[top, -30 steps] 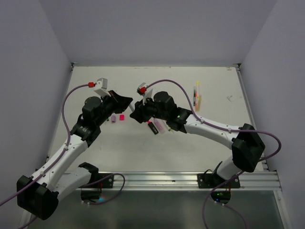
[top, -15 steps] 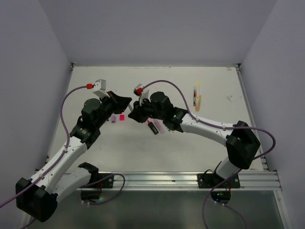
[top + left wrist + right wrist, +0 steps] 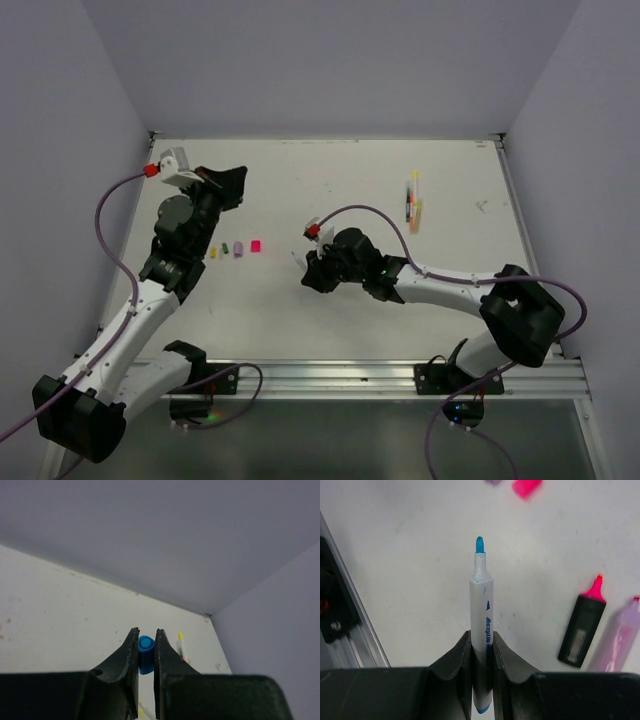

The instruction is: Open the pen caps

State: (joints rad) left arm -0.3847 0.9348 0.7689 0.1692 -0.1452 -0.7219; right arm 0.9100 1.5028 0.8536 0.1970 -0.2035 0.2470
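Observation:
My left gripper (image 3: 228,183) is raised at the far left and shut (image 3: 145,633) on a short blue pen cap (image 3: 145,653). My right gripper (image 3: 307,268) is low over the table's middle and shut (image 3: 481,636) on a white pen (image 3: 481,607) with a bare blue tip pointing away. A black-and-pink highlighter (image 3: 582,627) and a fat lilac pen (image 3: 619,636), both uncapped, lie right of it. Loose caps lie in a row: yellow (image 3: 212,250), green (image 3: 226,247), lilac (image 3: 239,249), pink (image 3: 256,246).
A few thin pens (image 3: 413,202) lie at the back right, also in the left wrist view (image 3: 181,646). A metal rail (image 3: 400,375) runs along the near edge. Walls enclose the table on three sides.
The two grippers were together at mid-table and have pulled apart. The left one swung up and to the back left with the blue cap. The right one dropped nearer with the pen.

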